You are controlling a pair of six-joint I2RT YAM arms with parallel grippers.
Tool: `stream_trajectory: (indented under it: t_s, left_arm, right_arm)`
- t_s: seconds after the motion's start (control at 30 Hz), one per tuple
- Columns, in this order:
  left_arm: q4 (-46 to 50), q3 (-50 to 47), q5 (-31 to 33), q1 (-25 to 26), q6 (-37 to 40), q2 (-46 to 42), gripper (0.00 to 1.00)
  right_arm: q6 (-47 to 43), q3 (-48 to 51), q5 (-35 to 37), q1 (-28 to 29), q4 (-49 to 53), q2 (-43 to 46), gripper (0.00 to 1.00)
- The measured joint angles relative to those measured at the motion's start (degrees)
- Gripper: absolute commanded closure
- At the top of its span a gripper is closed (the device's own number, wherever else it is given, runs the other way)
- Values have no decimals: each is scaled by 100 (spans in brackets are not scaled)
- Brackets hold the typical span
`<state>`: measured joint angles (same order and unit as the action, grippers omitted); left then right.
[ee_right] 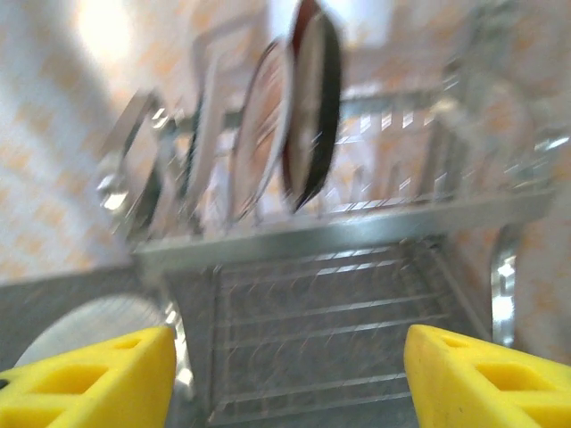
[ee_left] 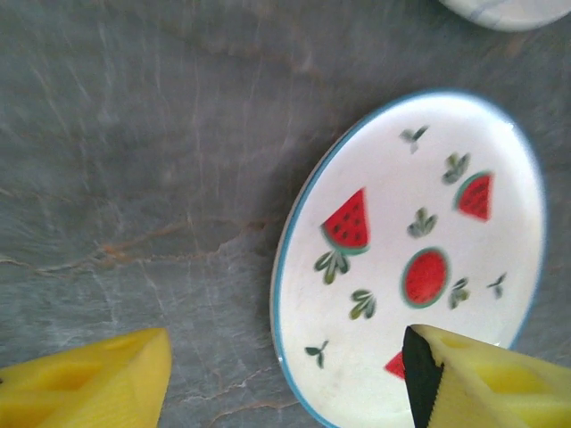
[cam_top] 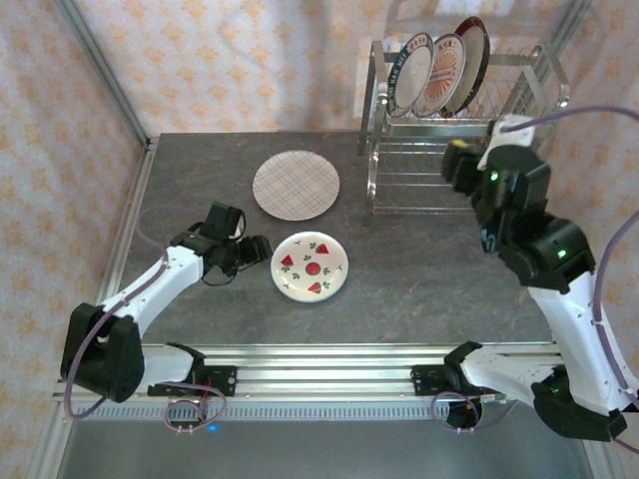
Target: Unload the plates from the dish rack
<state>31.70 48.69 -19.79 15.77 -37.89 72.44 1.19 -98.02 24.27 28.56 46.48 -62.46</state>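
My top external view looks down from above and behind the arm bases, taking in the whole surface [cam_top: 429,299], with the dish rack [cam_top: 419,165] at the far right. My left wrist view points steeply down, close over the watermelon plate [ee_left: 419,259], which the overhead also covers. My right wrist view faces the rack roughly level, near and blurred; the overhead shares that rack too.

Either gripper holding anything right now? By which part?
Nothing held. Left gripper open at the watermelon plate's edge; right gripper open, facing the rack.
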Motion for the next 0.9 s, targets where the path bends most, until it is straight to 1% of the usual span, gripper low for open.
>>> stream_trajectory:
  t_s: [0.13,0.2,0.3,0.43,0.6,0.67,0.73,0.83,0.9]
  left_arm:
    - [498,822,343,116,-107,-197,29]
    - [619,1266,433,205,-127,-197,28]
    - [699,1899,531,319,-127,-195,28]
    - [625,2549,527,466,-127,-199,28]
    - [22,2876,240,647,-221,-302,27]
    - [-267,2968,118,726,-291,-330,27]
    - [-557,3051,24,828,-361,-343,27]
    - [-946,3182,-98,975,-428,-361,27]
    - [-1191,3254,-173,1019,-461,-376,27]
  right_arm:
    - [13,-1058,-234,-855,118,-730,31]
    - [28,-1539,-415,-1150,195,-1108,30]
    - [66,-2186,-765,-1416,361,-1827,28]
    - [118,-2907,-1296,-1766,601,-2643,23]
    - [109,-4183,-1816,-2229,1010,-3628,22]
    - [114,-4562,-1993,-2402,1095,-3888,22]
    - [127,-4728,-2142,-2549,1139,-4033,23]
    - [162,-4798,-2321,-2691,1143,-4138,28]
    - [168,-4826,-2457,-2747,1139,-4207,29]
